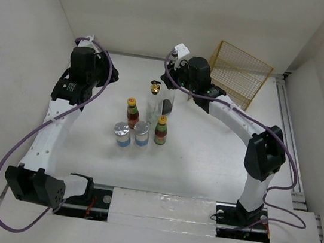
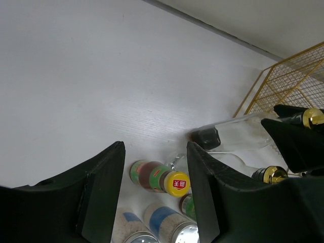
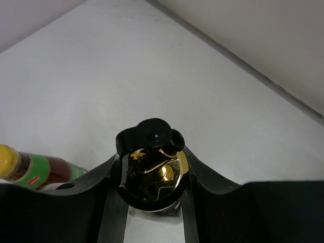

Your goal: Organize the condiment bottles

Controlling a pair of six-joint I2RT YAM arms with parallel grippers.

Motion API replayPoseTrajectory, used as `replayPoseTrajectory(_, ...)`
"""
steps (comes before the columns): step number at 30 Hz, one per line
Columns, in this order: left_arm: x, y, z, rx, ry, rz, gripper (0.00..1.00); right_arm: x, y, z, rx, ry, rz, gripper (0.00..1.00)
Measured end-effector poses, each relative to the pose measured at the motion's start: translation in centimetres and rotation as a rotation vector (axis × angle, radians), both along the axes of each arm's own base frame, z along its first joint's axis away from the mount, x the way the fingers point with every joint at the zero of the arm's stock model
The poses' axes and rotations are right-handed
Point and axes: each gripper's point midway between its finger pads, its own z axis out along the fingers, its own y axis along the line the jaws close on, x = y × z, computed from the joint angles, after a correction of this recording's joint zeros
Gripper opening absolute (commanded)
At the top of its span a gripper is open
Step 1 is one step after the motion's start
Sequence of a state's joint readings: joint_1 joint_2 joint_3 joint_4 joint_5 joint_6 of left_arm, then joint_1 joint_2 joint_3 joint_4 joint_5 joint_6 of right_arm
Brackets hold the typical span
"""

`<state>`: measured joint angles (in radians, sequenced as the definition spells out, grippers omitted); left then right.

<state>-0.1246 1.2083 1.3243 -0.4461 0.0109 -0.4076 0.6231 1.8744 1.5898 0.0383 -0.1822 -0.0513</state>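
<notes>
My right gripper (image 1: pixel 175 86) is shut on the gold-spouted neck of a clear glass bottle (image 1: pixel 168 101), which it holds near the table's back. The spout (image 3: pixel 152 174) sits between its fingers; the bottle also shows in the left wrist view (image 2: pixel 238 134). The second glass bottle (image 1: pixel 153 99) stands just left of it. Two yellow-capped sauce bottles (image 1: pixel 132 112) (image 1: pixel 161 130) and two silver-lidded jars (image 1: pixel 122 134) (image 1: pixel 141 134) stand clustered in front. My left gripper (image 1: pixel 109 73) is open and empty, above and left of the cluster. A sauce bottle (image 2: pixel 157 177) shows between its fingers.
A yellow wire rack (image 1: pixel 240 74) stands at the back right, just behind the right wrist, and also shows in the left wrist view (image 2: pixel 288 86). White walls enclose the table on the left, back and right.
</notes>
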Motion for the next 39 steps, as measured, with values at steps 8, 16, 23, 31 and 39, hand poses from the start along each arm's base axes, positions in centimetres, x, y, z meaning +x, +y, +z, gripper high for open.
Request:
replayPoseTrajectory(8, 0.6, -0.1, 0.5, 0.0, -0.008, 0.0, 0.47, 1.6, -0.4, 10.9, 0.138, -0.151, -0.051, 0.07)
replayPoseTrajectory(16, 1.0, -0.1, 1.1, 0.0, -0.02, 0.001, 0.47, 2.4, -5.5, 24.6, 0.307, -0.367, -0.157, 0.05)
replayPoseTrajectory(23, 1.3, -0.1, 0.6, 0.004, -0.007, -0.003, 0.47, 5.0, -12.9, 31.6, 0.367, -0.509, -0.311, 0.03)
replayPoseTrajectory(31, 1.3, -0.1, 0.6, 0.005, -0.005, -0.003, 0.47, 9.2, -20.3, 30.7, 0.32, -0.515, -0.484, 0.02)
replayPoseTrajectory(39, 1.5, -0.3, 0.2, 0.003, 0.003, -0.01, 0.47, 12.8, -24.2, 27.2, 0.266, -0.463, -0.575, 0.02)
